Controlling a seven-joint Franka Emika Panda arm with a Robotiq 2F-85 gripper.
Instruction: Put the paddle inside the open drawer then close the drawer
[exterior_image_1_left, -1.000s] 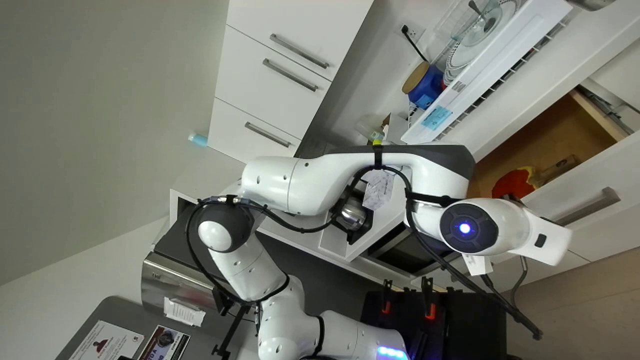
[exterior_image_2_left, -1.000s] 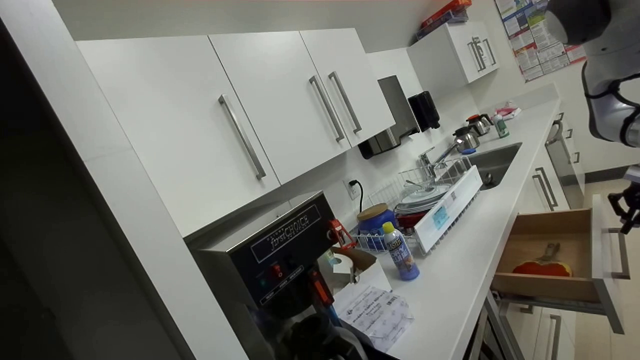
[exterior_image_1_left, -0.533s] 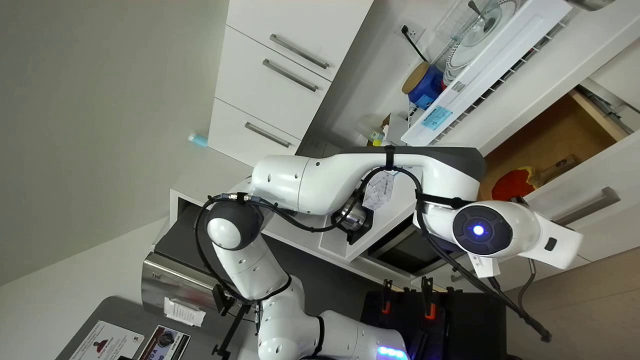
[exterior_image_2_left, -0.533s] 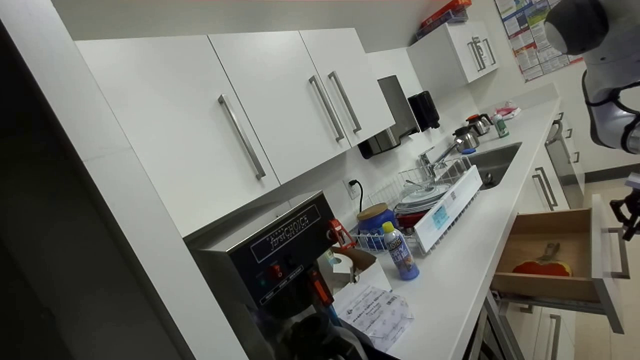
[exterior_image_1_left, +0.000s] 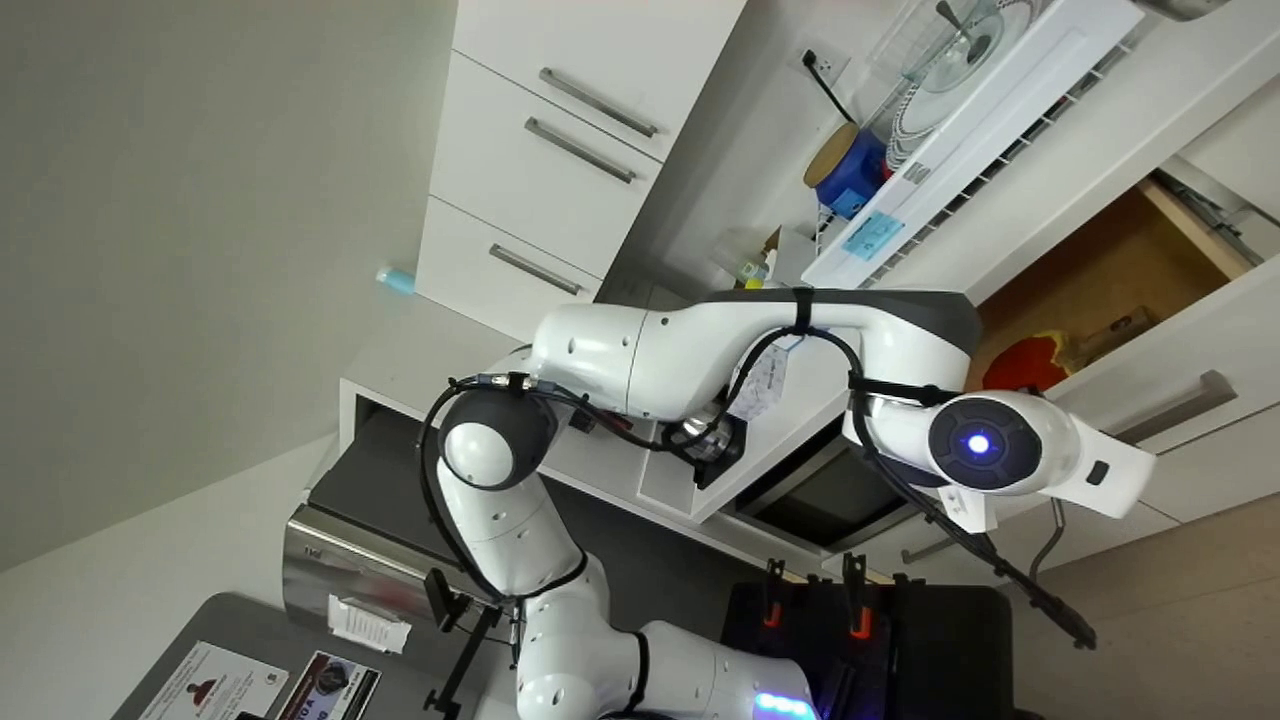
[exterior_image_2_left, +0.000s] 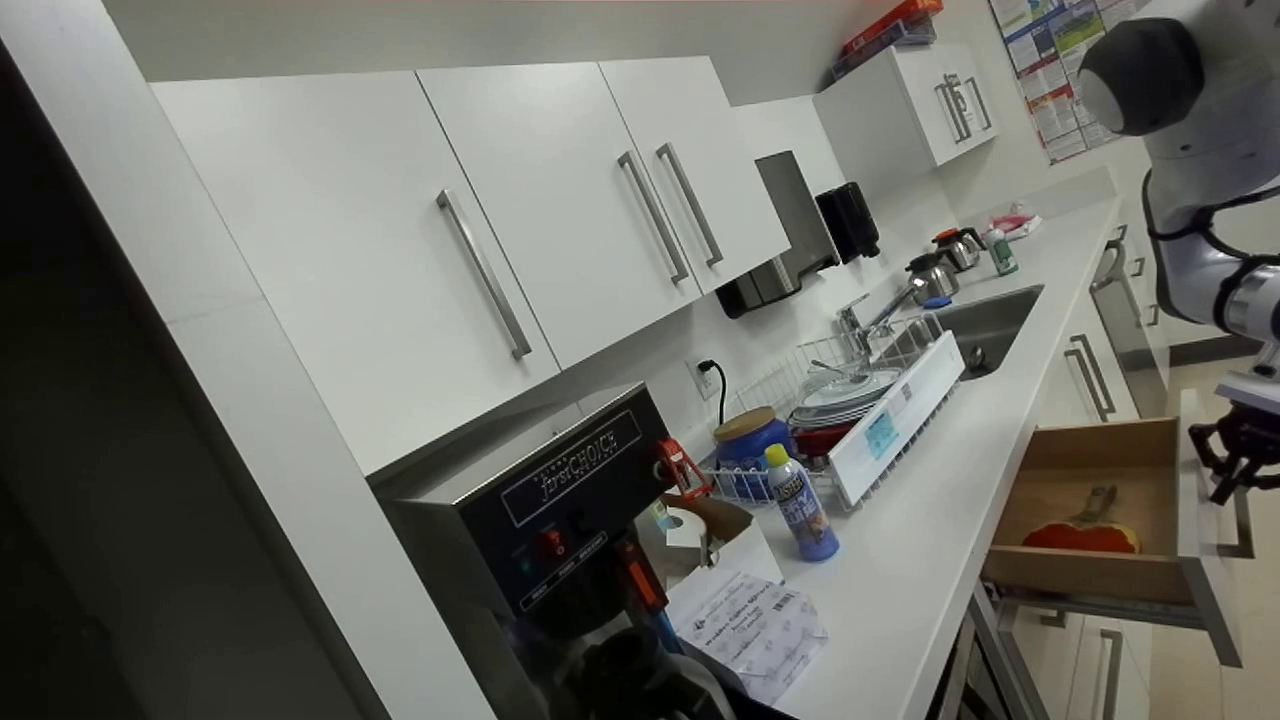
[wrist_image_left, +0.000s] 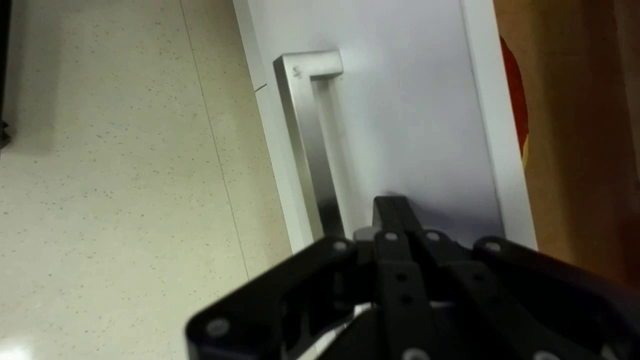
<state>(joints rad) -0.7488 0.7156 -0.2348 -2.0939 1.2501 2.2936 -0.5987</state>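
A: Where is the paddle (exterior_image_2_left: 1085, 540)?

B: Inside the open drawer (exterior_image_2_left: 1095, 577), in both exterior views. Its length runs roughly along the front. I'd judge the placing done and only the closing left.

A: And the gripper (wrist_image_left: 391, 201)?

B: Fingers pressed together with nothing between them, as the wrist view shows. It stands on the outer side of the white front (wrist_image_left: 415, 125), while the paddle lies behind that panel, to the right in the wrist view.

A: Is it on the bar handle (wrist_image_left: 310, 135)?

B: Not gripping it. The tips are just beside it, between the handle and the panel's top edge. Whether they touch the panel, I can't tell.

A: So which way should the push go?

B: Square to the front, across the bar handle's long axis, toward the space under the counter (exterior_image_2_left: 905, 545). A tight gripper like that should do; no grasp seems needed.

A: What could spoil it?

B: Perhaps an off-centre push. The handle's near end is hidden by the gripper, so I can't say how central the tips are. Drifting up might also let them slip over the top edge.
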